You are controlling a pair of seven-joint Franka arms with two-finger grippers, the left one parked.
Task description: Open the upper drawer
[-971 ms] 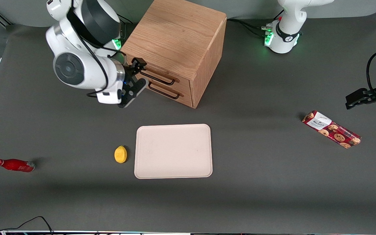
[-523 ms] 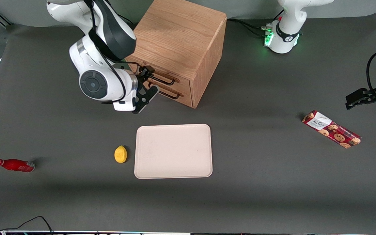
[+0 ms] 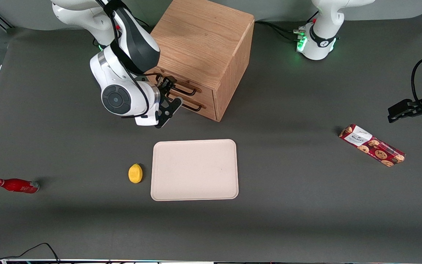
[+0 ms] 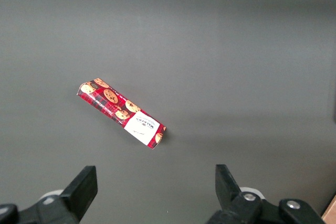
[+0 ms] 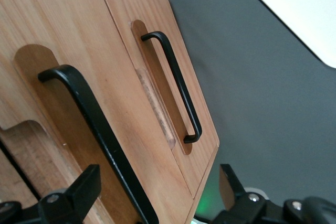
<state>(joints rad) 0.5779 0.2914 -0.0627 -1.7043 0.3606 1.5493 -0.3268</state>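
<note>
The front view looks steeply down over the whole table (image 3: pixel 277 220), taking in the cabinet (image 3: pixel 200 55) and gripper (image 3: pixel 169 99) from some way off. The right wrist view sits close before the upper drawer (image 5: pixel 79 129), its handle (image 5: pixel 100 135) between the spread fingers. The left wrist view faces down on the cookie packet (image 4: pixel 122 114), shared with the front view.

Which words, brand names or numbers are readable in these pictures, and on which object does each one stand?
Cookie box: white label with dark print, reading 'Walkers'.
Red bottle: pale lettering, too small to read.
Parked arm's base: one small mark, unreadable.
Upper drawer, with the open end effector in front of its handle: no text.
</note>
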